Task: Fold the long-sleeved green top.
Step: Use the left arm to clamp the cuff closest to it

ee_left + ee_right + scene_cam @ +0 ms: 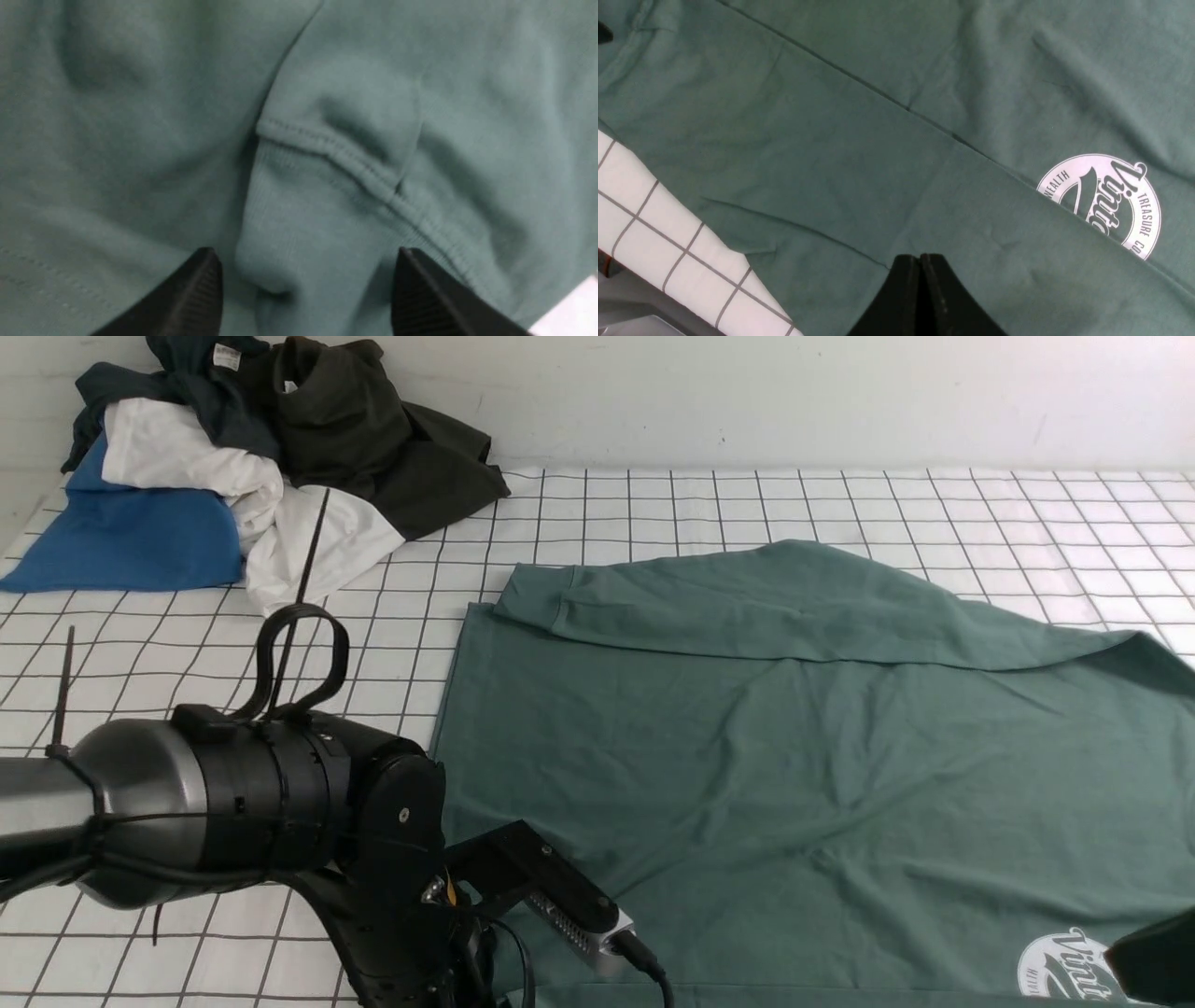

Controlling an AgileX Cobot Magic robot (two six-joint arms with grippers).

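Green long-sleeved top (794, 756) x1: flat on checked table (653, 513), centre to right, 1 sleeve (747, 607) folded across far edge, white logo (1064, 966) x1 near-right.
Grippers x2: left gripper (303, 280) jaws spread wide either side of ribbed cuff (299, 224), gripping nothing; right gripper (920, 261) pinched together, empty, above top.
Clothes heap x1, far-left corner: blue cloth (121, 537) x1, olive-black garment (373, 439) x1, white cloth (187, 467).
Left arm (233, 803) hides top's near-left corner.

Well beyond the left hand (303, 284), a blue cloth (131, 537), white garment (187, 457) and dark olive garment (373, 439) lie heaped on the gridded surface (747, 504).
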